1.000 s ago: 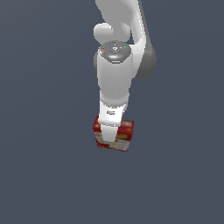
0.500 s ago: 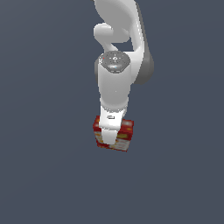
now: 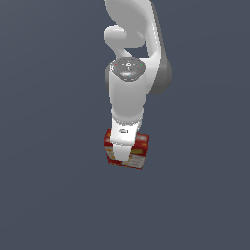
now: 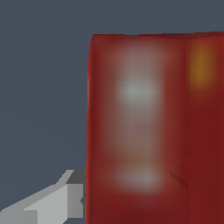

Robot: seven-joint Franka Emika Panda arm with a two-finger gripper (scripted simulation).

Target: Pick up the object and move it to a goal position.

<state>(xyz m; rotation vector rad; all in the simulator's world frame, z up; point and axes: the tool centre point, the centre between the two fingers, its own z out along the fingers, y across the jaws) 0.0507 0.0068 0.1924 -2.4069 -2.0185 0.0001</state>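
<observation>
The red box (image 3: 139, 150), with white and yellow-orange panels, sits low in the middle of the exterior view. My gripper (image 3: 121, 154) comes straight down on it from above, and the hand covers the middle of the box. In the wrist view the red box (image 4: 140, 131) fills most of the picture, blurred, with a yellow patch near one corner. One grey finger (image 4: 65, 202) lies against the box's side. The other finger is hidden behind the box. The jaws stand closed on the box.
A plain dark grey-blue floor (image 3: 49, 195) surrounds the box on all sides. The white arm (image 3: 129, 93) rises straight above the box. No other objects show in either view.
The arm sank a little toward the box between one second and half a second ago, then held still. The box has not moved.
</observation>
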